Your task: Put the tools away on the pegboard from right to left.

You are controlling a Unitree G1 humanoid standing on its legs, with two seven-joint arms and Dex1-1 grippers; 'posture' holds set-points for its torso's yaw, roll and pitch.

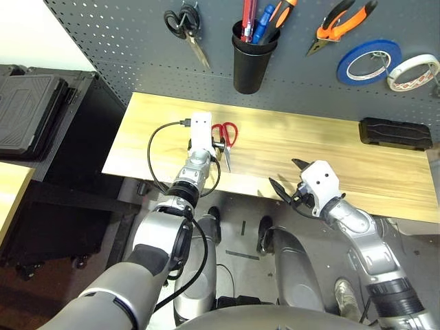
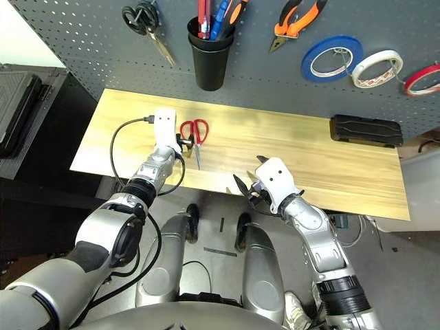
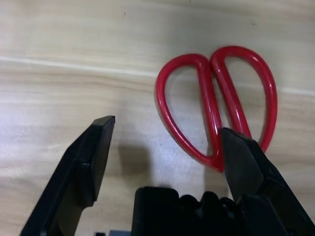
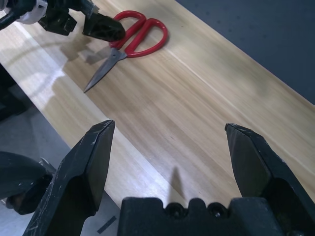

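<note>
Counter (image 2: 275, 144): light wood w/ visible grain, long side running along foot of dark grey pegboard (image 2: 268, 69). Black case (image 2: 366, 130) on counter, robot's R end, near the board. On board: black cup (image 2: 210, 62) w/ pens etc., black-handled scissors (image 2: 148, 27) to L of cup, orange-and-black pliers (image 2: 297, 24) to R, then blue tape roll (image 2: 332, 59), white tape roll (image 2: 377, 69) & red tape ring (image 2: 423, 80). Room: grey floor (image 2: 220, 240), black cabinet/case (image 1: 41, 117) off L side, light wall (image 1: 55, 34) behind it, a person's shoe (image 1: 347, 297) on floor, R side.

L arm (image 1: 161, 230) reaches fwd over counter, L gripper (image 3: 168, 152) pointing down at wood beside red-handled scissors (image 3: 216, 108); jaws spread, one tip at/over the handle, no pinch. Scissors lie flat on counter, L half, handles twd board, blades twd robot.

R arm (image 1: 364, 240) bent inward, R gripper (image 4: 170, 125) above counter's front edge, angled twd L; jaws wide apart, nothing btwn them.
</note>
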